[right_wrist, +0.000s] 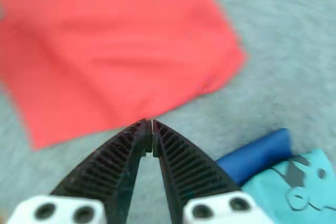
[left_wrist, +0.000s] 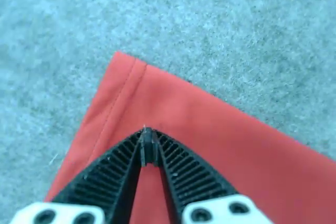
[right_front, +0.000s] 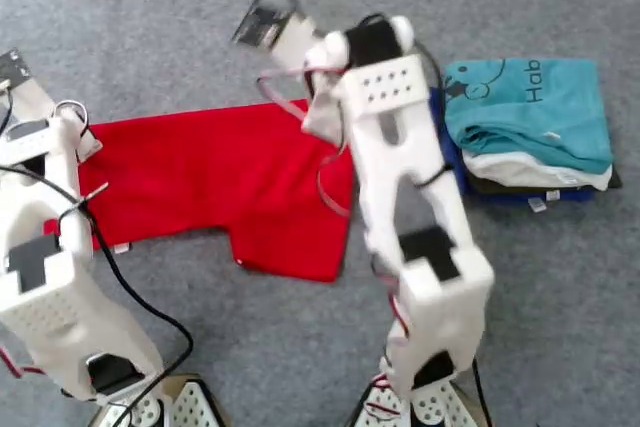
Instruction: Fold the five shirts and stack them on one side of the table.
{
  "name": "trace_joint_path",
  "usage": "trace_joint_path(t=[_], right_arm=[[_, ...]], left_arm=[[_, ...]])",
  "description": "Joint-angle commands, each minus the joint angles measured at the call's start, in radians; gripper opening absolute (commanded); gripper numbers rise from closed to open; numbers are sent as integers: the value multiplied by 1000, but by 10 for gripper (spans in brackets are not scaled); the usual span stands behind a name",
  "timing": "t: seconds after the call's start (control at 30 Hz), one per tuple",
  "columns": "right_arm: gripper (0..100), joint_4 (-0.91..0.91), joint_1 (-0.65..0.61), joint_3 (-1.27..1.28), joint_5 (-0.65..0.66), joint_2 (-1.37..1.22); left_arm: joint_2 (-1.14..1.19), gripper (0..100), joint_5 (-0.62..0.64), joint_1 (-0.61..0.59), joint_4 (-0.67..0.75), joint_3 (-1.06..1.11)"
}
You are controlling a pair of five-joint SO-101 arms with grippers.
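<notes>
While left hand point(left_wrist: 149, 142) and right hand point(right_wrist: 151, 134) hang closed, red shirt point(right_front: 215, 179) lies near stack point(right_front: 530, 132).

Left pincer point(left_wrist: 148, 141) closed, right pincer point(right_wrist: 151, 134) likewise closed, tips meeting

Left of centre on the worktop point(right_front: 560, 307): spread shirt point(right_front: 220, 182), flat. By the right edge: stack of folded shirts point(right_front: 530, 127), apart from it.

Matt red cloth shirt point(left_wrist: 220, 145) lying smooth beneath the ribbed black plastic left gripper point(left_wrist: 148, 137), fuzzy grey felt table point(left_wrist: 220, 19) spreading beyond it
</notes>
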State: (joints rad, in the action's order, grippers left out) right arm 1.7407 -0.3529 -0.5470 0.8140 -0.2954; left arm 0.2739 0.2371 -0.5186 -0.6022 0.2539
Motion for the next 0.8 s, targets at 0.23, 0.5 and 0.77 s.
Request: trace_joint_path(t=[0.23,0.5,0.77], right_arm=[[217,-404,-245,1056,112,622],[289,-626,-353,1377,110,657],[286,-779,-354,1374,91,460]], left_arm=[[-288,30,46,-45,316,315],[-222,30,54,-84,313,275],[-215,30,54,-87,313,271]])
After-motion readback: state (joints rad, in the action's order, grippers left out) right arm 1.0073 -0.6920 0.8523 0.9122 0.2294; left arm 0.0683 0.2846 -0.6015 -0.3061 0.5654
